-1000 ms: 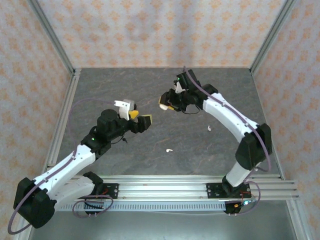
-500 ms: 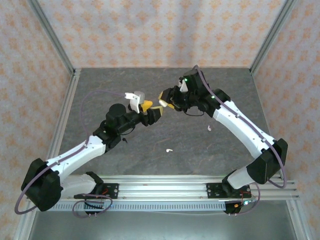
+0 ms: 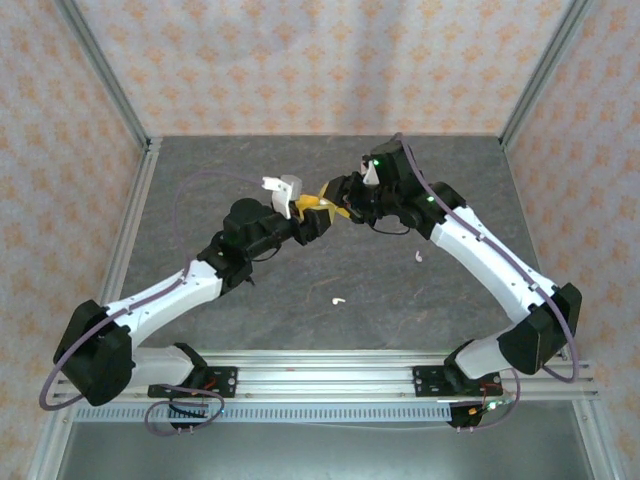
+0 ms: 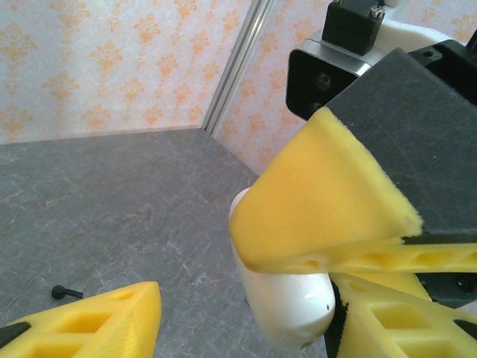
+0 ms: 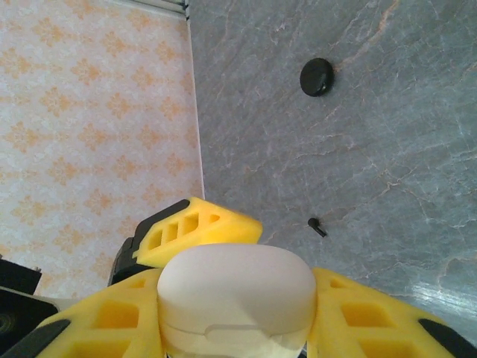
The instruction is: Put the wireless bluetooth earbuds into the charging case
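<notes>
Three walls (image 3: 300, 60) papered in pale cream with an orange floral motif close in the workspace. Aluminium posts (image 3: 103, 75) stand at the back corners. The table (image 3: 380, 325) has a dark grey top, veined like stone, matt and bare over most of its area. A ribbed aluminium rail (image 3: 330, 365) runs along its near edge and carries both bases.

The left arm (image 3: 160, 295) and the right arm (image 3: 490, 255), both white and black, reach inward and meet above the middle of the table, towards the back.

The right gripper (image 5: 237, 313) clamps a white charging case (image 4: 287, 317) between its yellow fingers, and the case's lid is closed. The left gripper (image 4: 242, 321) has its jaws parted on either side of that case. In the left wrist view one of its fingers (image 4: 97, 328) stands clear of the case, with grey table showing in the gap.

A small round black object (image 5: 317, 76) lies on the table. Nearer the grippers lies a black earbud (image 5: 317, 226), on its side. Two white earbuds rest on the table, apart from each other. One white earbud (image 3: 338, 299) is near the middle of the front half, and the other white earbud (image 3: 418, 256) is just beside the right arm.
</notes>
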